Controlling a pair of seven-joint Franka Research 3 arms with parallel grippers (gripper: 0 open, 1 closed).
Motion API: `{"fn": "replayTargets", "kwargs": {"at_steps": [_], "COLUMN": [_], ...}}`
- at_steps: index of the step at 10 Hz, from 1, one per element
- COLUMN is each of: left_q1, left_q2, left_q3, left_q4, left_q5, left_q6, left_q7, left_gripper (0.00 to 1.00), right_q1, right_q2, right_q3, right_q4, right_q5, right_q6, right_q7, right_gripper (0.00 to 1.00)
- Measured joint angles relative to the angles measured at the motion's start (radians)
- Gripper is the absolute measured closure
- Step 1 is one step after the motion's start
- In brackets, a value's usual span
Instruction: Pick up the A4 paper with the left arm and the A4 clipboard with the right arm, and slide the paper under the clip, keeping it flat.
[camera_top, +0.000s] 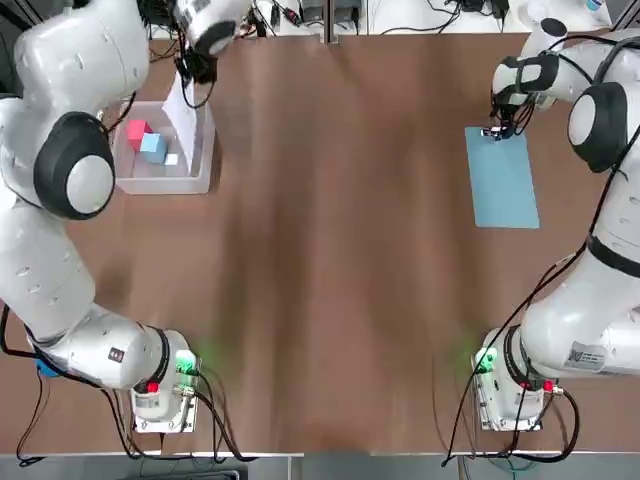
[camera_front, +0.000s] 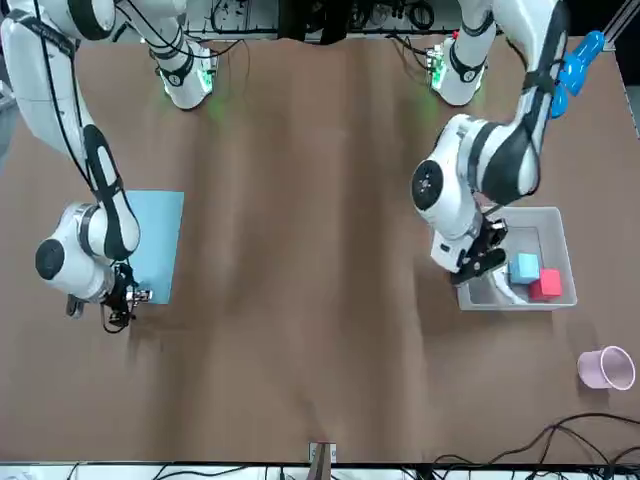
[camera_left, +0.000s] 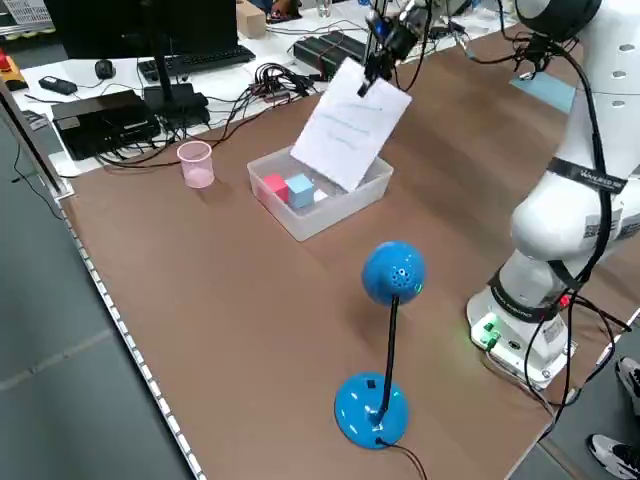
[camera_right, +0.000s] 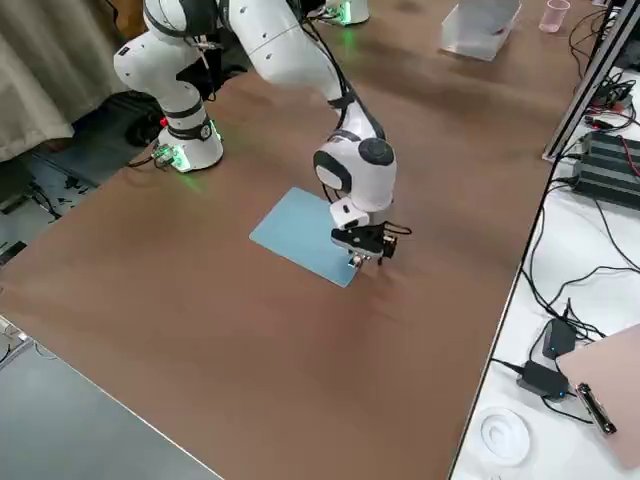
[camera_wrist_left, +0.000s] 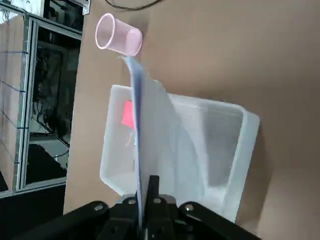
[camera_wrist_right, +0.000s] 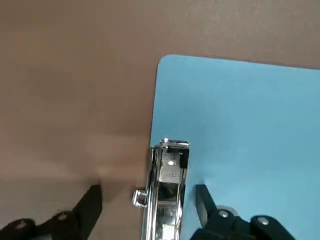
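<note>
The brown table (camera_top: 340, 260) is carrying everything, with the 2 arms working at opposite ends of its far edge. The left arm (camera_top: 60, 170) is reaching over the clear plastic bin (camera_top: 195, 180) at the robot's left, and the right arm (camera_top: 600, 120) is bending down over the A4 clipboard (camera_top: 502, 180), which is lying flat on the table at the robot's right, well apart from the bin. The A4 paper (camera_left: 352, 125) is hanging in the air above the bin, tilted and drooping from its pinched top edge, probably because a single grip on 1 edge cannot keep a thin sheet flat. The left gripper (camera_wrist_left: 146, 192) is clenched on that edge, the fingers pressed together with the sheet between them. Inside the bin, a red block (camera_top: 137, 131) and a light-blue block (camera_top: 153, 147) are sitting beside each other, and a pink cup (camera_left: 195, 163) is standing on the table just beyond the bin. The right gripper (camera_wrist_right: 145, 200) is hovering at the clipboard's short edge with its jaws spread apart on either side of the clip (camera_wrist_right: 168, 175), holding nothing; straddling the clip this way looks like preparation for grasping the board there. The board is not yet lifted, so the sliding of the paper under the clip is still ahead.
</note>
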Motion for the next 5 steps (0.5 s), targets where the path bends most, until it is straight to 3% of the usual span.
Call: {"fn": "replayTargets", "kwargs": {"at_steps": [2, 5], "left_q1": [0.017, 0.065], "left_q2": [-0.02, -0.041], "left_q3": [0.003, 0.004], "left_q4": [0.042, 0.111], "left_q5": [-0.037, -0.19], "left_q6": [-0.021, -0.094], "left_q7": [0.03, 0.034], "left_gripper": [0.99, 0.99], "right_q1": [0.0, 0.0], "right_q2": [-0.001, -0.003], "right_q3": [0.0, 0.002], "right_q4": [0.001, 0.004], "right_q5": [0.0, 0.0], "right_q6": [-0.006, -0.007], "right_q7": [0.001, 0.002], "right_gripper": [0.3, 0.48]}}
